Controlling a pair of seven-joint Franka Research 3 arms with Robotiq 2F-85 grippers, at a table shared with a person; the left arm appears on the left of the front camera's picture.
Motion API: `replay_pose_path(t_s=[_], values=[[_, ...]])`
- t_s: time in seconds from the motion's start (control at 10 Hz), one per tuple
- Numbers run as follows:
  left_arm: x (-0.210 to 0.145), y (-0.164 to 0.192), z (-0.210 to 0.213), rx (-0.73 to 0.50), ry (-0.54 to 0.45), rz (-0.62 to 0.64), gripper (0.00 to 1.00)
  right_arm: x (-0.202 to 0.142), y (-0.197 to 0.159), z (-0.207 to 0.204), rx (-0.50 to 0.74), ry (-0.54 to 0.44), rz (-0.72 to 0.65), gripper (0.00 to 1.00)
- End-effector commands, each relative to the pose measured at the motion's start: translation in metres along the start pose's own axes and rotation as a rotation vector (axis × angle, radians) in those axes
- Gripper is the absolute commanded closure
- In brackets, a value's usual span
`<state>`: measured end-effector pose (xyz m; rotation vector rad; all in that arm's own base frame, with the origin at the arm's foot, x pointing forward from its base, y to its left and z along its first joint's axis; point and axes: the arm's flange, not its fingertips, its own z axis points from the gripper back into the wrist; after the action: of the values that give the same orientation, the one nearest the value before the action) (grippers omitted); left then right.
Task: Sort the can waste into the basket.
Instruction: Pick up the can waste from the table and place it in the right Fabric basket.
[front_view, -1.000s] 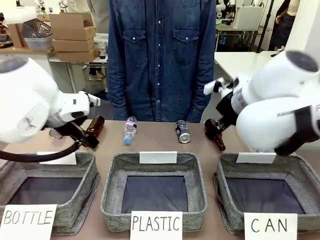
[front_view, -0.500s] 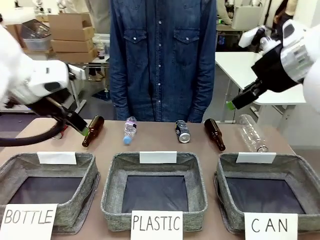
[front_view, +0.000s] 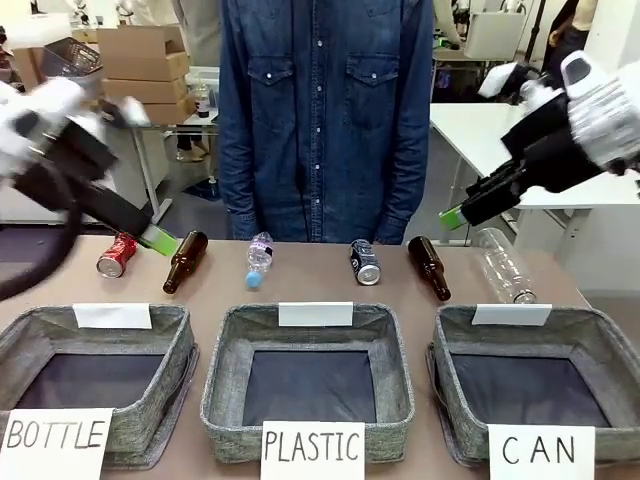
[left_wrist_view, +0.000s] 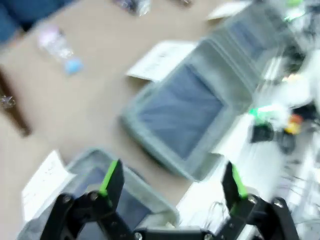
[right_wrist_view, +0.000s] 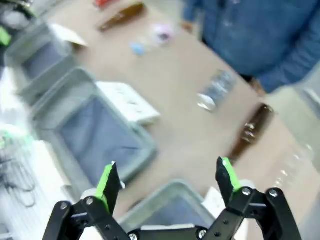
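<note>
The red can (front_view: 117, 255) lies on its side at the table's far left. The dark can (front_view: 365, 262) (right_wrist_view: 215, 90) lies near the middle, in front of the person. The grey basket signed "CAN" (front_view: 455, 345) (right_wrist_view: 170, 205) stands at the front right with nothing in it. My left gripper (front_view: 150, 236) (left_wrist_view: 172, 180) hangs open and blurred above the table's left part, just right of the red can. My right gripper (front_view: 455, 215) (right_wrist_view: 166, 177) is open, high over the table's right part, holding nothing.
Two brown bottles (front_view: 185, 260) (front_view: 430, 267), a small clear bottle (front_view: 259, 258) and a large clear bottle (front_view: 503, 265) lie in the same row as the cans. Baskets signed "BOTTLE" (front_view: 180, 350) and "PLASTIC" (front_view: 225, 350) stand left and middle. A person stands behind the table.
Both arms have lifted and swung outward from low over the table. The left arm's retreat uncovered the red can; the right arm's rise uncovered the large clear bottle.
</note>
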<state>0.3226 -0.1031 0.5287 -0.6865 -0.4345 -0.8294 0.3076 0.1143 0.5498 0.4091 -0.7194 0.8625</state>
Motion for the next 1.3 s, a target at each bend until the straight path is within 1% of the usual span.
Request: replay_pose_path(t_s=[0.0, 0.1, 0.2, 0.3, 0.4, 0.5, 0.6, 0.7, 0.8, 0.9, 1.2], values=[[-0.038, 0.041, 0.051, -0.497, -0.148, 0.088, 0.00, -0.032, -0.018, 0.039, 0.555, -0.221, -0.104, 0.00], [-0.058, 0.061, 0.059, -0.558, -0.245, 0.175, 0.00, -0.047, -0.030, 0.050, 0.632, -0.318, -0.241, 0.00], [-0.074, 0.073, 0.062, -0.615, -0.318, 0.204, 0.00, -0.061, -0.045, 0.057, 0.650, -0.384, -0.371, 0.00], [-0.087, 0.086, 0.065, -0.656, -0.395, 0.245, 0.00, -0.076, -0.065, 0.061, 0.651, -0.452, -0.507, 0.00], [-0.099, 0.097, 0.069, -0.706, -0.483, 0.250, 0.00, -0.093, -0.082, 0.066, 0.621, -0.507, -0.620, 0.00], [-0.108, 0.107, 0.069, -0.738, -0.554, 0.292, 0.00, -0.105, -0.091, 0.070, 0.602, -0.537, -0.666, 0.00], [-0.109, 0.111, 0.068, -0.731, -0.560, 0.309, 0.00, -0.111, -0.093, 0.071, 0.551, -0.537, -0.685, 0.00], [-0.106, 0.113, 0.065, -0.686, -0.527, 0.344, 0.00, -0.113, -0.092, 0.071, 0.478, -0.519, -0.679, 0.00], [-0.101, 0.112, 0.063, -0.571, -0.434, 0.407, 0.00, -0.113, -0.086, 0.073, 0.326, -0.466, -0.666, 0.00], [-0.125, 0.121, 0.063, -0.741, -0.567, 0.351, 0.00, -0.120, -0.118, 0.079, 0.560, -0.545, -0.696, 0.00], [-0.125, 0.121, 0.063, -0.741, -0.567, 0.351, 0.00, -0.120, -0.118, 0.079, 0.560, -0.545, -0.696, 0.00]])
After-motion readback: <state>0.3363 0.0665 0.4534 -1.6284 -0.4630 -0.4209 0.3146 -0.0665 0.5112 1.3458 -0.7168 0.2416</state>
